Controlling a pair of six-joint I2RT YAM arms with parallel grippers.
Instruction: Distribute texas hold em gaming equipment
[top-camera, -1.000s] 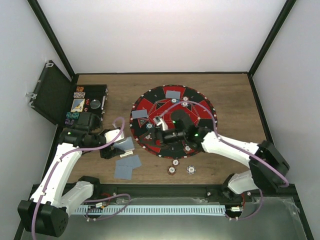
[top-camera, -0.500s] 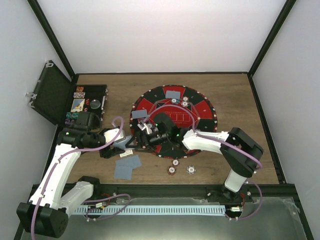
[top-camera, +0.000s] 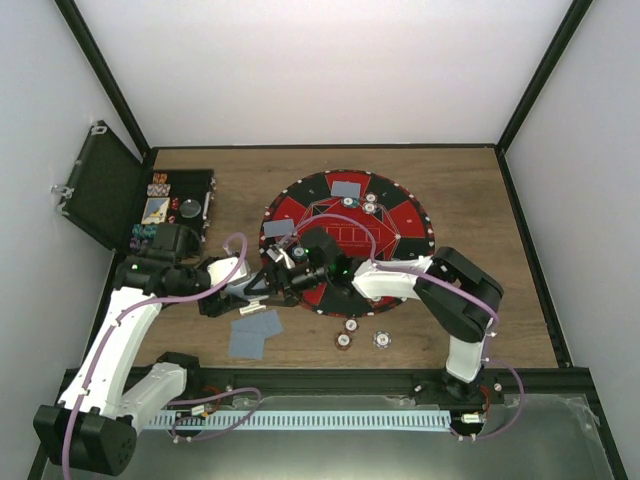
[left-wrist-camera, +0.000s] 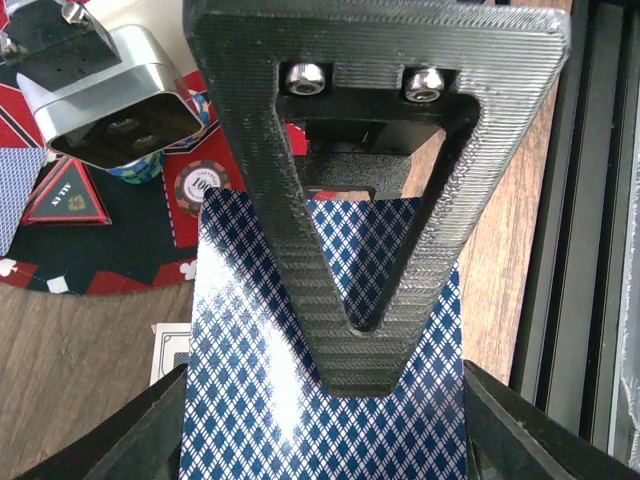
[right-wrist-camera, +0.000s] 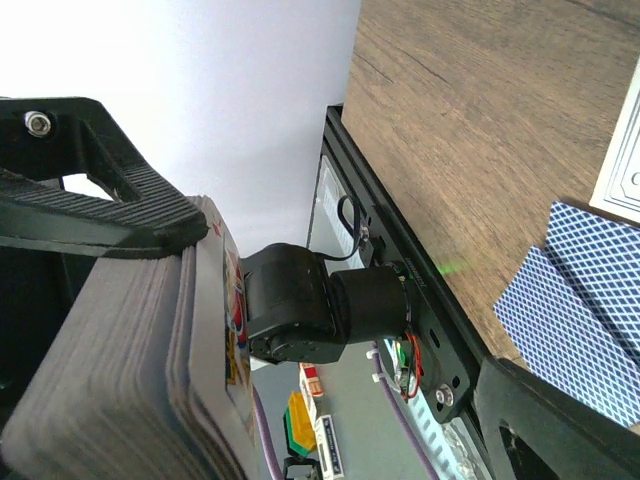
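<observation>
Top external view: your left gripper (top-camera: 240, 292) sits off the 8 o'clock rim of the round mat (top-camera: 392, 216), clamped on the deck of cards (top-camera: 252, 287), with your right gripper (top-camera: 279, 271) just beside it at 2 o'clock. Left wrist view: one finger presses the deck's blue-diamond back, its long axis running 12 to 6 o'clock. Right wrist view: the deck's stacked edge fills 8 o'clock; the right jaws are wide apart.
</observation>
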